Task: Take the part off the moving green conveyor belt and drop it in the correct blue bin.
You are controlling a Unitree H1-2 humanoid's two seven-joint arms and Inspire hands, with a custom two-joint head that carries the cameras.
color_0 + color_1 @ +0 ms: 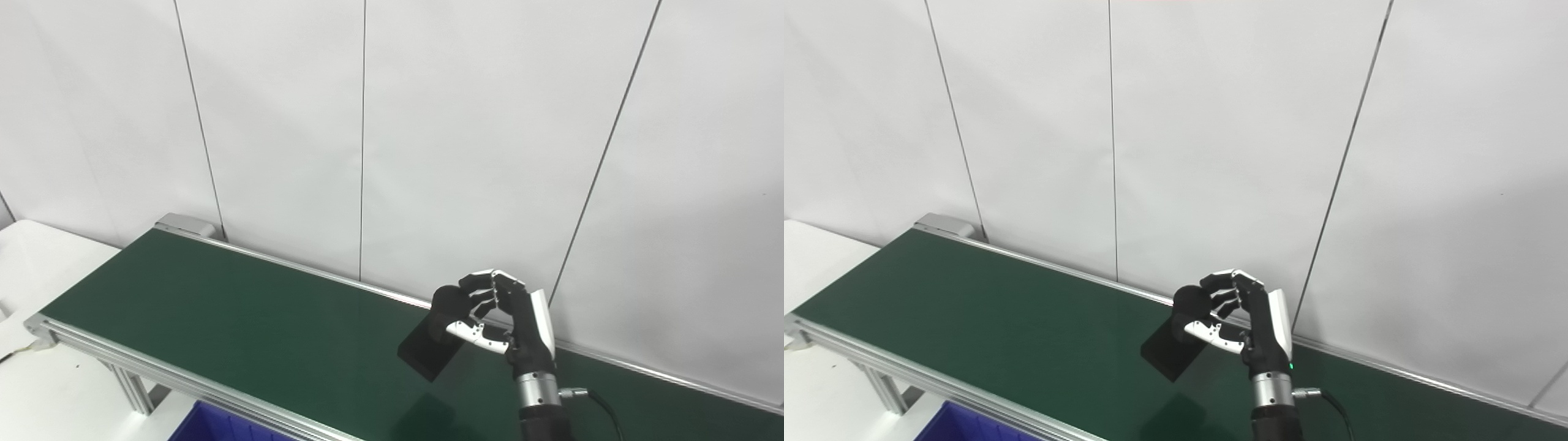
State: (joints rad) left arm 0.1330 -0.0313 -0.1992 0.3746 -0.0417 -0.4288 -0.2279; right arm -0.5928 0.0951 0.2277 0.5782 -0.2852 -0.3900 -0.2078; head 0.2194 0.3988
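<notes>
Black flat part with round knob [432, 349] pinched in my right hand [511, 324] fingers [476, 288], lifted off green conveyor belt [245, 318], lower centre. Pick done; drop into blue bin [214, 425], bottom left, remains. Left hand unseen.

green belt [245, 318] bare leftward, wall panels [465, 153] close behind

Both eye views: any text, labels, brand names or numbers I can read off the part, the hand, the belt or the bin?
None can be read in either view.
The black part held by the right hand: plain dark faces, no marking visible.
The right hand: white and black shells, no lettering; only a small green light at the wrist.
The green conveyor belt and its metal frame: no print.
The blue bin: only a corner shows, no label.
The left hand is not in view.
</notes>
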